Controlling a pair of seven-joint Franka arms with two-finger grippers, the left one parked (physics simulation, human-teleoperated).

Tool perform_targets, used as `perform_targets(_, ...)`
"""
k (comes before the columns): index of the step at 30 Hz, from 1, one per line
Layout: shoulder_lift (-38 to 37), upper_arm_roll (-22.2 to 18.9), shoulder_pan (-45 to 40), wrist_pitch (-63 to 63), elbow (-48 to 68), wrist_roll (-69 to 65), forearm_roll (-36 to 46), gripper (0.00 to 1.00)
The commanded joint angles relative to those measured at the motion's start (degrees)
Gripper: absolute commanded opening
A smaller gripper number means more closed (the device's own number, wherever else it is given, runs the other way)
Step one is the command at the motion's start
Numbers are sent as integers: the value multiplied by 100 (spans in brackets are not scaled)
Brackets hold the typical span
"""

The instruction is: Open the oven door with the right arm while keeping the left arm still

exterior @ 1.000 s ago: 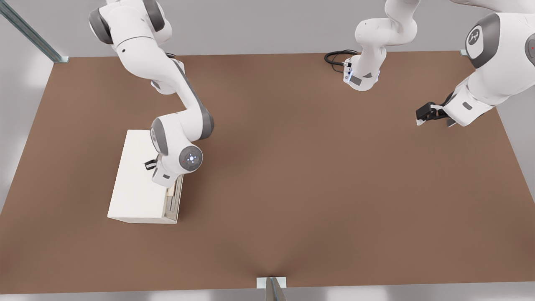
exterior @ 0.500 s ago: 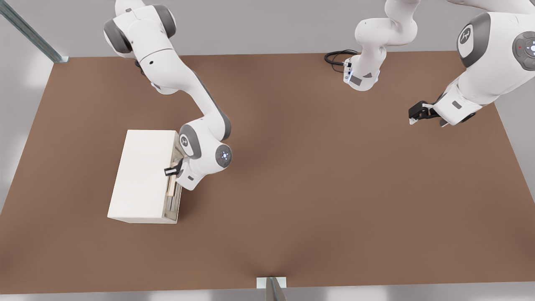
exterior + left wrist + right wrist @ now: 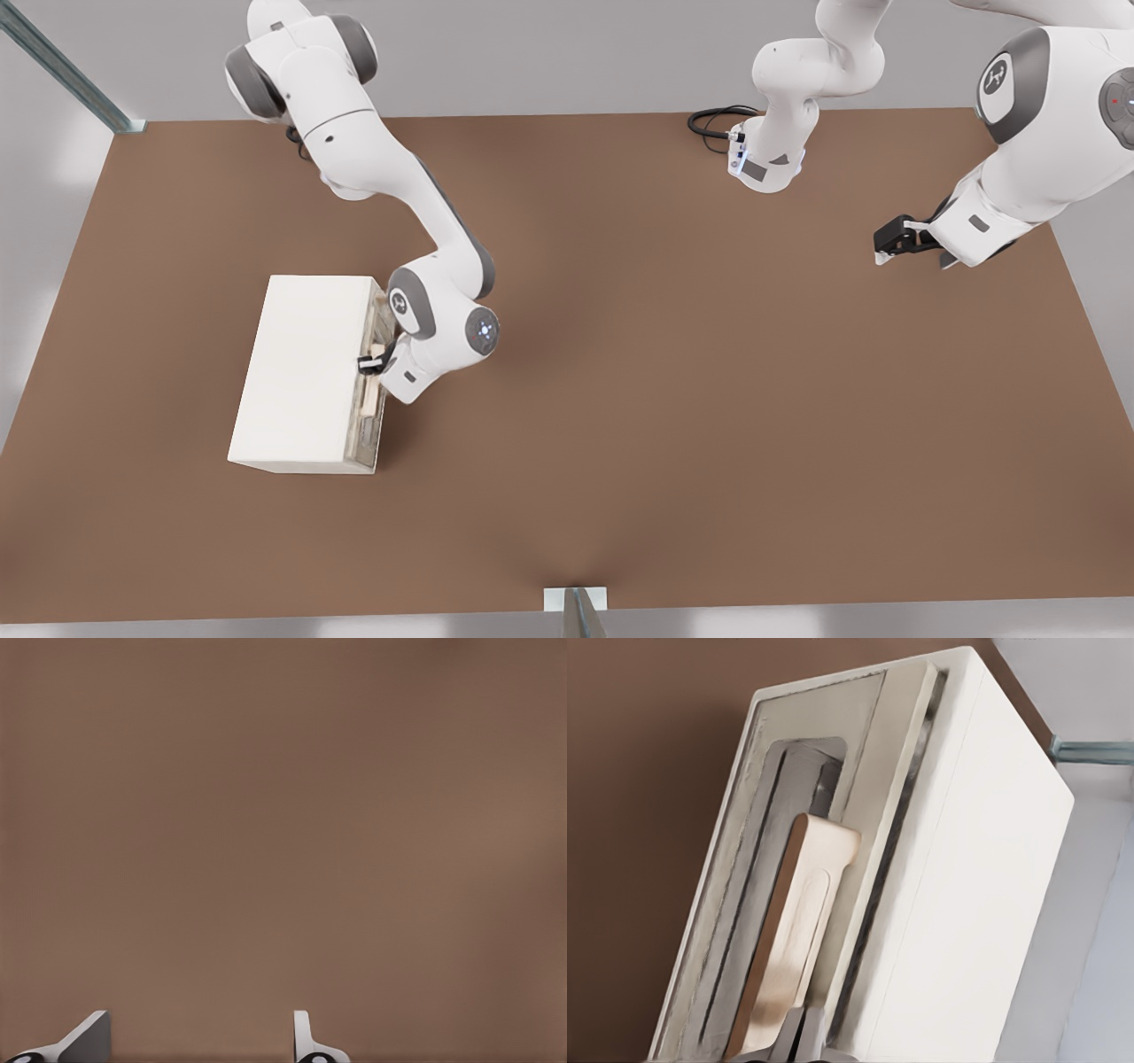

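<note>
Front view, nearest first: the white oven (image 3: 306, 372) sits on the brown table (image 3: 673, 399) toward the front view's left, its door face turned to the front view's right. Since the earlier frames the working arm has swung off the oven's top and round to that door side, and over the last half second it has only crept closer. Its gripper (image 3: 370, 363) now sits right at the door's handle. That suggests the approach is ending and the grasp comes next; the door (image 3: 806, 904) still looks shut, flat against the body. From the wrist camera the cream door handle (image 3: 799, 930) fills the middle, with the fingertips (image 3: 799, 1041) apparently pressed together, just at its end and seemingly not around it. Farther back, a black cable (image 3: 713, 120) lies coiled at the table's far edge.
</note>
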Motion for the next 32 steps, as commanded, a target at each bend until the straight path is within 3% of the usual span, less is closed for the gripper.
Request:
perform_targets(1,6,-2,59,-25,92,713,65,21)
perform_targets(4,15,16,129,-280,645,625,460,21)
perform_targets(7,-29,-10,-125,-500,1445,19,1813,21)
perform_targets(9,-152,-19,-1294,-710,1674,-1202,3483,21)
perform_targets(10,-231,-19,-1628,-851,1665,-1747,3809,21)
perform_targets(11,-345,-28,-1848,-992,1656,-2178,3809,99)
perform_targets(15,-749,-107,-2473,-1475,1630,-2723,3721,100)
perform_targets(22,-2973,-107,-2701,-940,-188,-2723,3581,100)
perform_targets(32,-3017,-107,-2710,-781,-348,-2723,3589,100)
